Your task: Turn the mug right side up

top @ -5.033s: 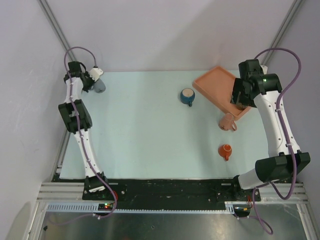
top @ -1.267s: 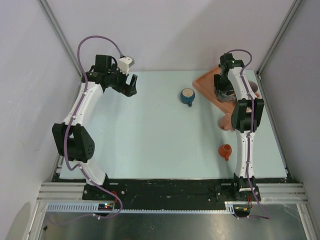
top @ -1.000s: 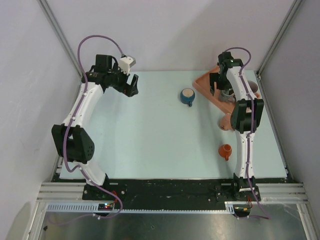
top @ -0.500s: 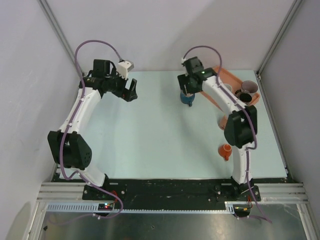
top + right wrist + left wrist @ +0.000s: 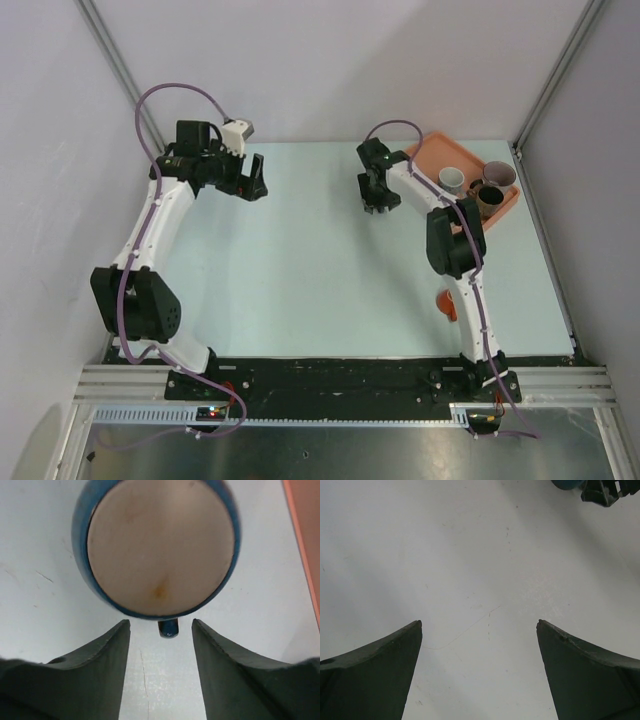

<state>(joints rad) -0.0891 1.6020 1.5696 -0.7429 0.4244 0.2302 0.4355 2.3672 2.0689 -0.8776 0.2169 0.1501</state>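
Observation:
The blue mug (image 5: 160, 545) stands upside down on the table, its beige base facing up in the right wrist view. Its small handle (image 5: 168, 628) points toward my right gripper (image 5: 161, 622) and sits between the two fingertips with a gap on each side. The jaws are open at about half width, touching nothing. In the top view the right gripper (image 5: 378, 190) covers the mug. My left gripper (image 5: 250, 180) hovers over bare table at the back left, wide open and empty (image 5: 479, 625). An edge of the mug (image 5: 567, 484) shows at the top right of the left wrist view.
An orange tray (image 5: 447, 150) at the back right holds a white cup (image 5: 452, 178) and two brownish cups (image 5: 490, 198). A small orange mug (image 5: 447, 303) sits on the table by the right arm, partly hidden by it.
The right arm has swung left from the tray to the blue mug, and its jaws have narrowed around the handle. The left gripper shifted slightly left and stays wide open.

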